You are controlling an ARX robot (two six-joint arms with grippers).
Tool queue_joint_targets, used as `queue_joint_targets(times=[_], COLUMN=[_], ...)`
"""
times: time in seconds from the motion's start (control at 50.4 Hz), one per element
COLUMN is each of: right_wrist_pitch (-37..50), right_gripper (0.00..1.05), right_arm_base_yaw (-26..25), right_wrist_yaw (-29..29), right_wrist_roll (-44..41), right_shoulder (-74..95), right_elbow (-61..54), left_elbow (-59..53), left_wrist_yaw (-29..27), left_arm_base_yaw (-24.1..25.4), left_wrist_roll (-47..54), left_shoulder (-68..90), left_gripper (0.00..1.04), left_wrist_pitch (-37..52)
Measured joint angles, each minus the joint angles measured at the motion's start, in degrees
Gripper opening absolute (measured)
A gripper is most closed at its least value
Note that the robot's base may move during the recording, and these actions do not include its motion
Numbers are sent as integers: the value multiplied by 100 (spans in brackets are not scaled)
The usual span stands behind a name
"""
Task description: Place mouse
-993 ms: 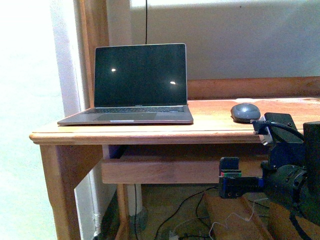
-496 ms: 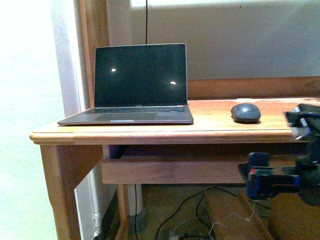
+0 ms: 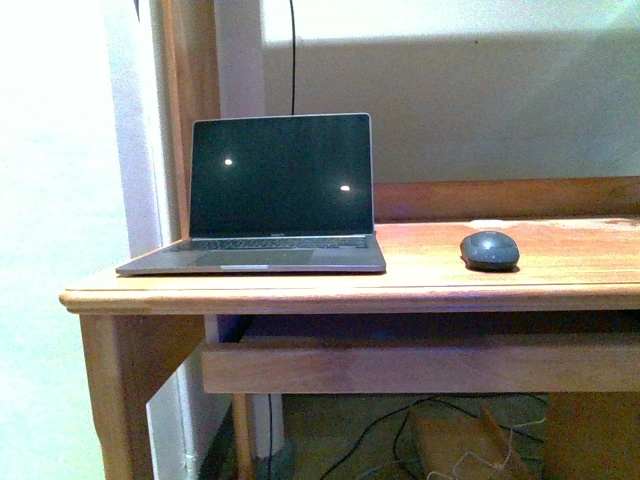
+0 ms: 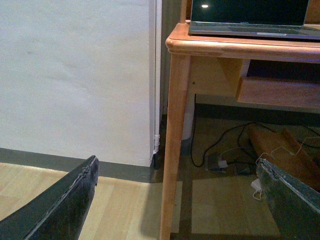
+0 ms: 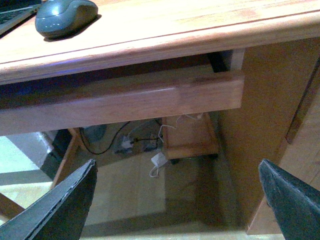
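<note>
Resting on wooden bench (image 3: pixel 300 290), right of open grey laptop (image 3: pixel 270 195): small dark grey oval mouse (image 3: pixel 490 250), free of both arms. Left end effector (image 4: pixel 175 200) released, empty; right end effector (image 5: pixel 175 200) released, empty, below bench edge. Placement looks complete; best keep clear, not nudge mouse.

Mouse (image 5: pixel 65 16) rests on the desk (image 5: pixel 200 30); right pincer (image 5: pixel 175 200) gapes empty
</note>
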Motion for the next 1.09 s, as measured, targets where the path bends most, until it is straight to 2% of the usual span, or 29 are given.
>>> queue_joint_targets(times=[0.079, 0.119, 0.218, 0.318, 0.675, 0.973, 1.092], right_wrist_pitch=[101, 802, 1453, 1478, 1119, 459, 597], right_gripper=[96, 88, 73, 56, 3, 3, 3], right_arm_base_yaw=[11, 61, 249, 439, 448, 450, 450], right_wrist_yaw=[74, 446, 927, 931, 973, 975, 975], right_wrist_roll=[-37, -219, -437, -529, -605, -629, -629], right_shoulder=[37, 46, -125, -422, -1390, -2398, -2535], right_elbow=[-37, -267, -667, -968, -1591, -1934, -2151], left_elbow=[0, 0, 0, 0, 0, 0, 0], left_wrist_yaw=[-2, 0, 0, 7, 7, 9, 7], left_arm_base_yaw=[0, 0, 0, 0, 0, 0, 0], left_wrist_roll=[0, 0, 0, 0, 0, 0, 0], left_shoulder=[0, 0, 0, 0, 0, 0, 0], left_gripper=[97, 97, 97, 97, 97, 97, 97], left_wrist_pitch=[0, 0, 0, 0, 0, 0, 0])
